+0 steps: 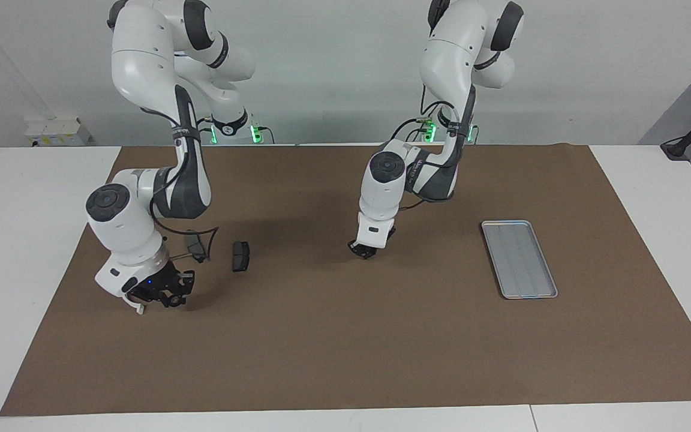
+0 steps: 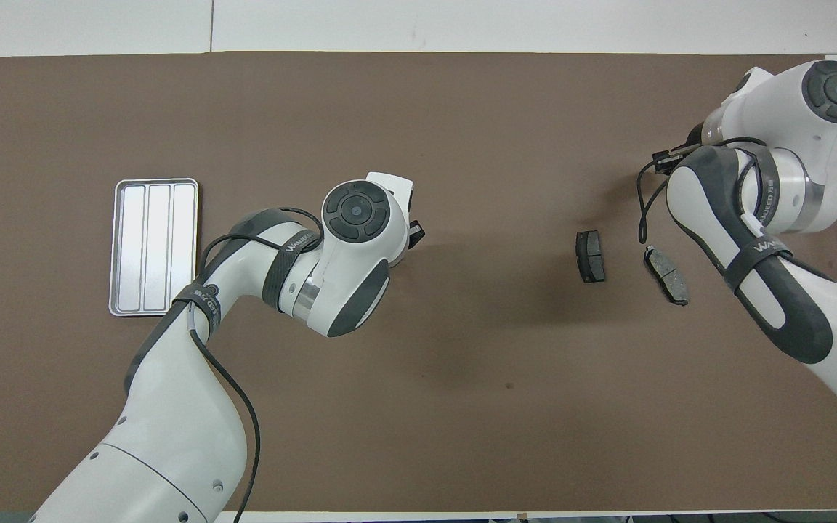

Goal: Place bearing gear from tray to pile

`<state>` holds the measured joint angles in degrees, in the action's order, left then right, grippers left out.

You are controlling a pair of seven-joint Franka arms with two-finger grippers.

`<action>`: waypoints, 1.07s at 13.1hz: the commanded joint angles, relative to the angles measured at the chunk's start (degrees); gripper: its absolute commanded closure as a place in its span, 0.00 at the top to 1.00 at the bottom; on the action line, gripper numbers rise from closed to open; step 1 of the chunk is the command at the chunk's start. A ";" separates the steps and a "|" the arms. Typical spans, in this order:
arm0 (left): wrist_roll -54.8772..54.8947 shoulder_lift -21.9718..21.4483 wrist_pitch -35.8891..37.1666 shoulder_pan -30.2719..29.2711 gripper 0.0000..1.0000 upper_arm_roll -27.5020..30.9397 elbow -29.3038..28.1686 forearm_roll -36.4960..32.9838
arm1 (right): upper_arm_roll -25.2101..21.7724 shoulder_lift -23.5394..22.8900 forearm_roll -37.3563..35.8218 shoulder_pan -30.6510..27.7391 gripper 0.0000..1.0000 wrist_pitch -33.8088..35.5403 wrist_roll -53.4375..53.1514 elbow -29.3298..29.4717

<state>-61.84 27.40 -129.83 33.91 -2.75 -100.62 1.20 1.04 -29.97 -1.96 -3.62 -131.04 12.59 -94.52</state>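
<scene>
The silver tray [image 1: 519, 259] lies toward the left arm's end of the mat with nothing in it; it also shows in the overhead view [image 2: 153, 247]. No bearing gear shows in either view. Two dark grey plates [image 1: 240, 256] [image 1: 195, 246] lie toward the right arm's end, also seen from overhead [image 2: 591, 256] [image 2: 667, 274]. My right gripper [image 1: 162, 294] is low over the white half-ring bracket, of which only an end [image 1: 139, 309] shows. My left gripper [image 1: 366, 249] hangs low over the middle of the mat; only its tip [image 2: 415, 234] shows from overhead.
A brown mat [image 1: 345, 348] covers most of the white table. The right arm's elbow and cable [image 1: 201, 234] hang over the plate nearer to the robots.
</scene>
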 commanded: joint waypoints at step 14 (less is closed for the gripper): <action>25.06 -25.17 24.51 -21.84 1.00 2.22 0.16 -2.61 | 0.90 -2.12 -0.50 2.47 1.00 -0.20 -3.97 0.56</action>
<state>-42.59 6.35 -108.46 15.76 0.14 -98.68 -1.04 1.74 -33.06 -1.96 -1.65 -133.90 10.61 -94.45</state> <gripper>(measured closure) 0.000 0.604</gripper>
